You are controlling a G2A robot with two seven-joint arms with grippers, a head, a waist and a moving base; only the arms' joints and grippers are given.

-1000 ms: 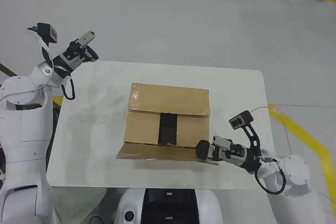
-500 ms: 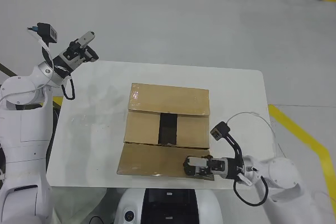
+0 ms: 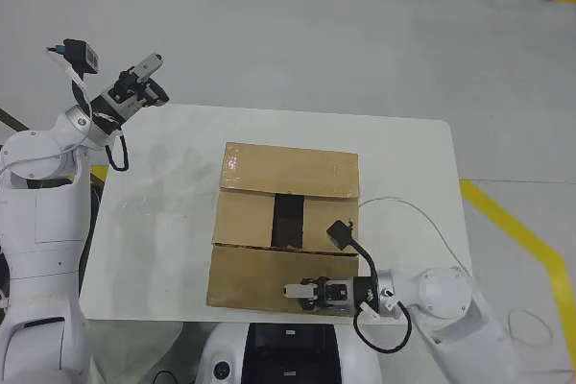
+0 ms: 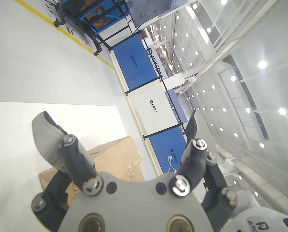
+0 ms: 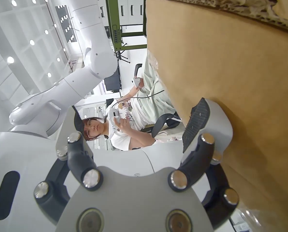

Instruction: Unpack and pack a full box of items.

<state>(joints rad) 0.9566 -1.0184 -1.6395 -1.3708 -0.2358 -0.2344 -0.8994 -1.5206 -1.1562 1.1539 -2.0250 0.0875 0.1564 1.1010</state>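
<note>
a brown cardboard box [image 3: 288, 206] sits near the middle of a white rectangular table [image 3: 154, 259], seen from above. its top flaps are partly folded over, leaving a narrow dark opening [image 3: 289, 219] in the centre; what lies inside cannot be made out. the flap on the robot's side [image 3: 259, 278] is spread outward, roughly flat, reaching toward the table's near edge.

the right gripper [image 3: 302, 290] is low at that near flap, close to its outer edge, with the arm coming in from the robot's right. in the right wrist view the right gripper [image 5: 136, 114] has its two fingers spread apart with nothing between them, and one ribbed finger pad [image 5: 194, 124] sits just beside a broad brown cardboard face [image 5: 218, 61]; whether it touches cannot be told.

the left gripper [image 3: 154, 82] is held high beyond the table's far left corner, well apart from the box. in the left wrist view the left gripper [image 4: 119, 119] has its fingers wide apart and holds nothing, with the box [image 4: 117, 155] and the white tabletop [image 4: 25, 126] below it.
</note>
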